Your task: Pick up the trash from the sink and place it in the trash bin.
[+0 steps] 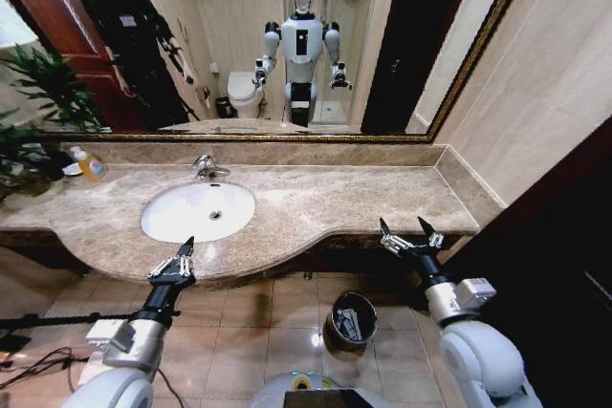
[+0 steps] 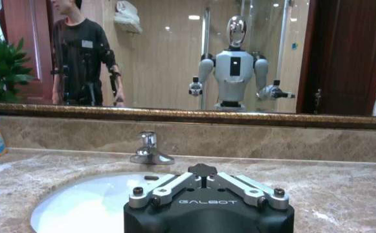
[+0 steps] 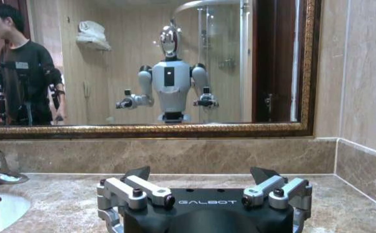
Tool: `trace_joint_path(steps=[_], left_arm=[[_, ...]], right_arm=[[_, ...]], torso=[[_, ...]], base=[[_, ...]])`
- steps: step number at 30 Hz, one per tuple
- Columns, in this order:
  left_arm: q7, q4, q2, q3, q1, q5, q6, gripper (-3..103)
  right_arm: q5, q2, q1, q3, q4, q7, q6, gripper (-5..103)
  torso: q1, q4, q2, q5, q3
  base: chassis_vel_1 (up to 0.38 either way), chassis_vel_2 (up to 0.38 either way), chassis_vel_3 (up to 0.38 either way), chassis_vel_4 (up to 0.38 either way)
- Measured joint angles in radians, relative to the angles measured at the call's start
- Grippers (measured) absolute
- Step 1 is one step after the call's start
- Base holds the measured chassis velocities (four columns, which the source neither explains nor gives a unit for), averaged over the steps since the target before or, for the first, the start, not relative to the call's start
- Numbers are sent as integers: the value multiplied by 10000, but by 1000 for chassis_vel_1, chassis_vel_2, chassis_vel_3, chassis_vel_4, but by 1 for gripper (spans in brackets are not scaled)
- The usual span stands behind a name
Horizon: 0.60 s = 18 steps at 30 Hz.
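Note:
The white oval sink (image 1: 182, 222) sits in the marble counter with its chrome tap (image 1: 208, 168) behind it; I see just the drain in the basin (image 2: 77, 208). My left gripper (image 1: 187, 246) hovers at the counter's front edge just before the sink, shut with nothing in it (image 2: 204, 171). At the counter's right front edge my right gripper (image 1: 404, 228) stands open, its fingers spread apart (image 3: 201, 174). The trash bin (image 1: 335, 311) stands on the floor below, between both arms. Pale pieces of trash (image 1: 352, 324) lie inside on its black liner.
A yellow-orange soap bottle (image 1: 90, 165) stands at the counter's back left beside a plant (image 1: 29, 131). A framed mirror (image 1: 459, 93) spans the wall behind. A side wall (image 1: 535, 93) closes off the right. Cables (image 1: 38, 360) lie on the floor at left.

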Motion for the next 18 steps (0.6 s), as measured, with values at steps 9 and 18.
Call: trace_joint_path(steps=[9, 18], left_arm=[[0, 0, 0, 0, 0, 0, 0, 0], [0, 0, 0, 0, 0, 0, 0, 0]], right_arm=[[3, 0, 0, 0, -1, -3, 4, 100], [7, 0, -1, 1, -1, -8, 10, 100]], torso=[[0, 0, 0, 0, 0], [0, 0, 0, 0, 0]], base=[[0, 0, 0, 0], [0, 0, 0, 0]])
